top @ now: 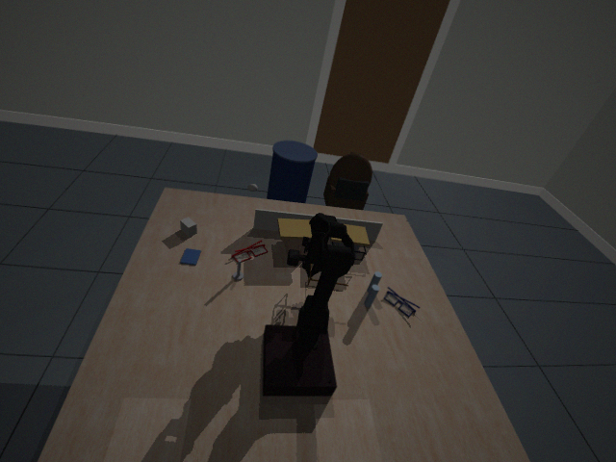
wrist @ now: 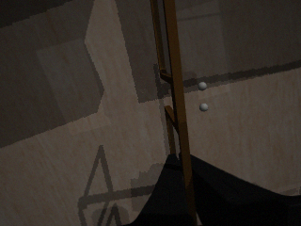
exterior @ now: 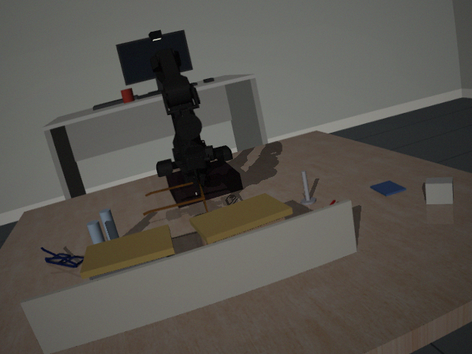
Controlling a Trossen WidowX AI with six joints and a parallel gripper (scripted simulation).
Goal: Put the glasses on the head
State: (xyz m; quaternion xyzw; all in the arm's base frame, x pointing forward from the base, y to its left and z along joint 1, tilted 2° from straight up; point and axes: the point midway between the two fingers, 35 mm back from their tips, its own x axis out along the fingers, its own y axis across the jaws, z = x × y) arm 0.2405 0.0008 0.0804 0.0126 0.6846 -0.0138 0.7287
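Note:
The tortoiseshell glasses are held in the air by my gripper, which is shut on their front frame. In the exterior view both temples stick out to the left, nearly level. In the wrist view the orange-brown frame runs up from the fingertips, with two small pale balls beside it. In the top view the arm hides most of the glasses and the fingers. I cannot make out either display head or the green tag. Two yellow panels stand in front of the arm, and what is under them is mostly hidden.
A long white board stands behind the yellow panels. Two pale blue posts stand near blue glasses. Red glasses lie near a grey peg. A blue pad and grey cube sit farther out.

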